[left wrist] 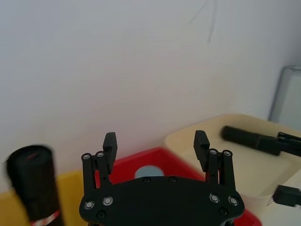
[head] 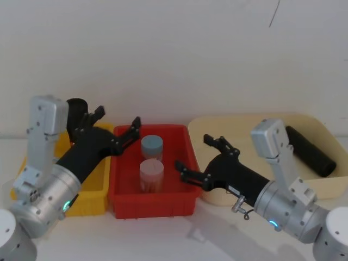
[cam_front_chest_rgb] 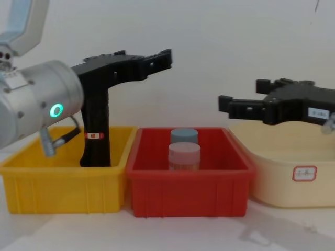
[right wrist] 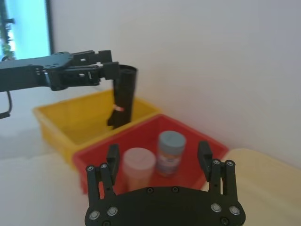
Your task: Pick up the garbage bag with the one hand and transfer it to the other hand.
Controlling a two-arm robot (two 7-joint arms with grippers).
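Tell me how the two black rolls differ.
The garbage bag lies on its side in the cream tray; the banded roll stands upright in the yellow bin. The garbage bag is plain; the banded roll carries a red-and-white band. Both are black cylinders, and neither is gripped.

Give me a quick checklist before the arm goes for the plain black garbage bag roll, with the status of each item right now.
1. Garbage bag lying free in the cream bin: ok.
2. Left gripper open and empty: ok.
3. Right gripper open and empty: ok.
4. A gripper positioned over the bag: not ok; the left one is above the yellow bin, the right one near the red bin.
5. Banded black roll kept apart from the target: ok, it stands in the yellow bin.
6. Nothing resting on the bag: ok.
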